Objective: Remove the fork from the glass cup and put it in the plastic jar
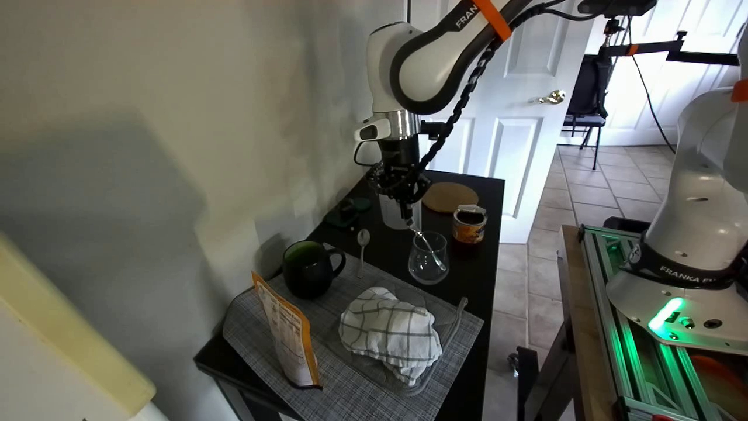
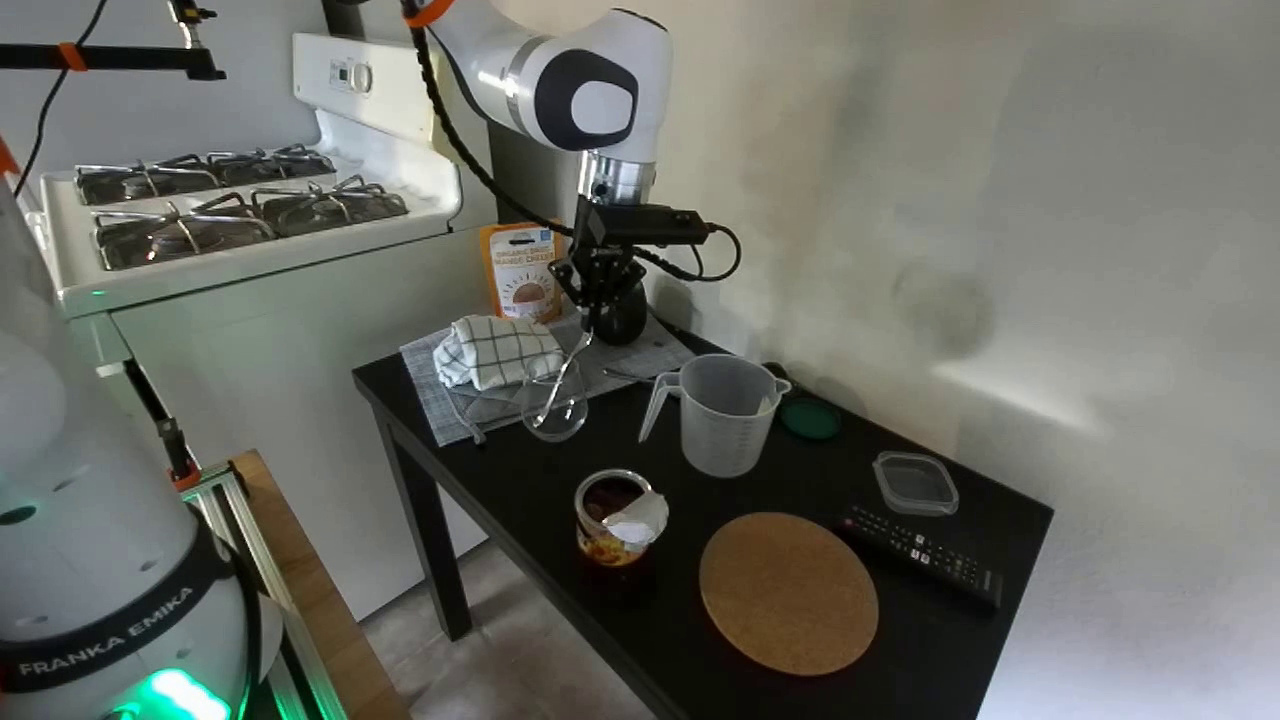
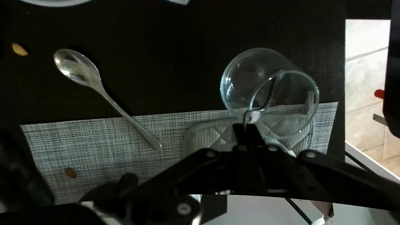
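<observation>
The glass cup [image 1: 418, 269] stands on the black table beside the placemat; it also shows in an exterior view [image 2: 560, 425] and in the wrist view [image 3: 240, 72]. The fork [image 1: 430, 248] leans in it, lower end inside the glass, upper end above the rim; it also shows in an exterior view [image 2: 563, 375] and in the wrist view [image 3: 270, 95]. My gripper [image 3: 245, 126] is shut on the fork's upper end, above the glass, in both exterior views [image 1: 407, 215] [image 2: 590, 318]. The plastic jar [image 2: 725, 430], a cloudy handled jug, stands nearby, partly hidden behind my gripper in an exterior view [image 1: 391, 213].
A spoon [image 3: 78, 67] lies partly on the placemat [image 3: 103, 137]. A dark mug [image 1: 307, 272], an orange-edged pouch [image 1: 286, 333] and a checked cloth [image 1: 391, 333] are on the mat. An opened can [image 2: 610, 520], cork disc [image 2: 790, 595], remote [image 2: 920, 555] and clear lid [image 2: 915, 483] lie beyond.
</observation>
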Controlling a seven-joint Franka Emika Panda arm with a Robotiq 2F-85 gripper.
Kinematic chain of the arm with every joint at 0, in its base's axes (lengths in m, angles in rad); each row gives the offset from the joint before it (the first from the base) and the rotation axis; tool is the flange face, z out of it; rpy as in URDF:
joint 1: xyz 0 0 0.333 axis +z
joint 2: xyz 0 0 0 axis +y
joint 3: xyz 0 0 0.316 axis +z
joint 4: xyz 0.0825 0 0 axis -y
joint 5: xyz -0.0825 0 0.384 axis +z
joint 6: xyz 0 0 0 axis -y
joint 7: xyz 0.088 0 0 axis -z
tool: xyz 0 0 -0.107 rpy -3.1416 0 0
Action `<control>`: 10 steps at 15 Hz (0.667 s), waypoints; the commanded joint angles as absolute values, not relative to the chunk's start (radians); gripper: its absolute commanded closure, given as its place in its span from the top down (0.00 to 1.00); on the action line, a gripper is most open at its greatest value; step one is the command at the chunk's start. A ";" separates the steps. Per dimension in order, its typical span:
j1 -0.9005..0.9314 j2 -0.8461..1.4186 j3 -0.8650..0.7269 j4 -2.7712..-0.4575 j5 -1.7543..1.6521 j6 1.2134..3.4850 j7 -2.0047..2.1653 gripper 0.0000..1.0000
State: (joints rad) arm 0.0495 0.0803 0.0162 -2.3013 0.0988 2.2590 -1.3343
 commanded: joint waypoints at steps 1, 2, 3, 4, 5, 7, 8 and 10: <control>0.051 0.002 0.040 -2.333 0.044 2.218 -1.254 0.01; 0.053 -0.010 0.043 -2.336 0.029 2.222 -1.229 0.01; 0.055 -0.026 0.046 -2.341 0.015 2.225 -1.203 0.01; 0.057 -0.042 0.048 -2.345 0.000 2.226 -1.180 0.01; 0.059 -0.056 0.051 -2.350 -0.012 2.230 -1.158 0.01; 0.061 -0.087 0.055 -2.361 -0.035 2.241 -1.120 0.01; 0.063 -0.105 0.056 -2.368 -0.039 2.250 -1.104 0.01; 0.066 -0.145 0.056 -2.381 -0.046 2.250 -1.077 0.01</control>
State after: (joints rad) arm 0.0593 -0.0656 0.0517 -2.3293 -0.0142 2.2387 -1.1365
